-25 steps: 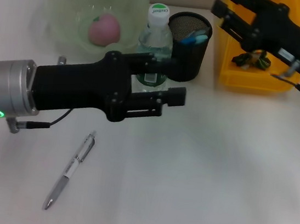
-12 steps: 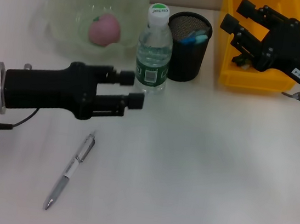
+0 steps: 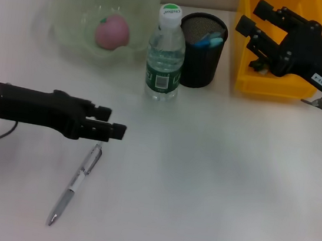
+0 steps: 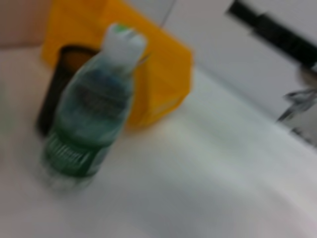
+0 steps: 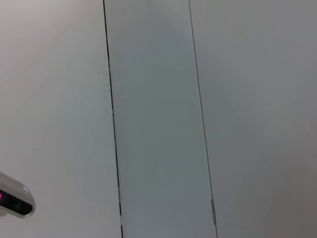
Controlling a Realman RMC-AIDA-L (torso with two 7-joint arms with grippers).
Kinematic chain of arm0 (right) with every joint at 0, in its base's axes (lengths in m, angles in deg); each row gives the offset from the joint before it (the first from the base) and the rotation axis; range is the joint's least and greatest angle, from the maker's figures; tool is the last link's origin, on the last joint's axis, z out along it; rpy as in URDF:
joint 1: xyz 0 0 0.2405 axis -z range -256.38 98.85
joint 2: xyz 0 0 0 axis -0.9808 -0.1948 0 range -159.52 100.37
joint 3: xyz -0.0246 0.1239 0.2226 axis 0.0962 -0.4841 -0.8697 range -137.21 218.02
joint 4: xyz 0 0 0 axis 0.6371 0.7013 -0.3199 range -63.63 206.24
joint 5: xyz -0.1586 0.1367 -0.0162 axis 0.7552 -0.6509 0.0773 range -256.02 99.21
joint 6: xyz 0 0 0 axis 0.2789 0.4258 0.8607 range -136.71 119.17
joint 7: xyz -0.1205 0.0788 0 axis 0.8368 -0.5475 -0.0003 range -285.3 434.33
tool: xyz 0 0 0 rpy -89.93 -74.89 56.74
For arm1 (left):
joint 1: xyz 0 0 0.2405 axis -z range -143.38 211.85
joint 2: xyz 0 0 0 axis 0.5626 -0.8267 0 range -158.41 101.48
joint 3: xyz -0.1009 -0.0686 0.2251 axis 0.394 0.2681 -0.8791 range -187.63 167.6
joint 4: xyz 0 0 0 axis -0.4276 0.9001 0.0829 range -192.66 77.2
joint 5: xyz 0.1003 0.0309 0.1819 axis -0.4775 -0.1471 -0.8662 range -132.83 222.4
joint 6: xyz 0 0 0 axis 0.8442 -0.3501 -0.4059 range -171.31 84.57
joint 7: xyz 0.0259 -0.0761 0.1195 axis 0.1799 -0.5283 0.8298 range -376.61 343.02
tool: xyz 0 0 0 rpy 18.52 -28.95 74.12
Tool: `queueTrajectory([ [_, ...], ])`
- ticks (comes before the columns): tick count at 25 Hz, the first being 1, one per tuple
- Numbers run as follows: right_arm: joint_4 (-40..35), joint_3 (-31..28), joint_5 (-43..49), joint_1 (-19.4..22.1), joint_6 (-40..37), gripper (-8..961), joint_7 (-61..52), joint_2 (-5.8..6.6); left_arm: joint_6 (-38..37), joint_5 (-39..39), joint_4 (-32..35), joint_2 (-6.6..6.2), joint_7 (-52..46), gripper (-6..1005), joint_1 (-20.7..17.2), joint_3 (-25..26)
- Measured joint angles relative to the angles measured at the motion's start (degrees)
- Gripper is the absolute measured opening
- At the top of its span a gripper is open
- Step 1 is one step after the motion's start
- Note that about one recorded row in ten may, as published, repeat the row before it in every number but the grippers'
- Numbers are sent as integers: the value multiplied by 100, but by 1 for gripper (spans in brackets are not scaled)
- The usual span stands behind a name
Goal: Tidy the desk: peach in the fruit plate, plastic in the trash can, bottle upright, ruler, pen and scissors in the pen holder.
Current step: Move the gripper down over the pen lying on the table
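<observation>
The pen lies on the desk at the front left. My left gripper is open and empty just above the pen's far end. The bottle stands upright beside the pen holder, which holds the blue scissors. The peach sits in the fruit plate. My right gripper is open and empty over the trash can, where a dark crumpled piece of plastic lies. The left wrist view shows the bottle, blurred. I cannot make out the ruler.
The pen holder and trash can also show behind the bottle in the left wrist view. The right wrist view shows wall panels. The plate, bottle, holder and bin stand in a row along the desk's far edge.
My left gripper has drawn back from the bottle, to the left and toward the front, ending over the pen. My right gripper shifted slightly right over the bin, then held still.
</observation>
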Motion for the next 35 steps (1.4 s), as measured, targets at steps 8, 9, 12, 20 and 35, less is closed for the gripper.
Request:
queueTrajectory([
  [8,19,19,-5,-62,174,485,5,-4,-197,-1453,713,27,-1652,629,429,-319],
  [9,19,43,-5,-69,178,485,5,-4,-203,-1475,688,29,-1650,628,453,-324],
  [12,19,52,-5,-71,181,485,5,-4,-200,-1494,635,33,-1638,628,490,-327],
  [20,40,53,-5,-101,184,486,5,-12,-134,-1600,597,35,-1673,628,549,-286],
  [35,129,2,-4,-131,200,485,4,-13,117,-2193,239,47,-1880,630,807,-340],
])
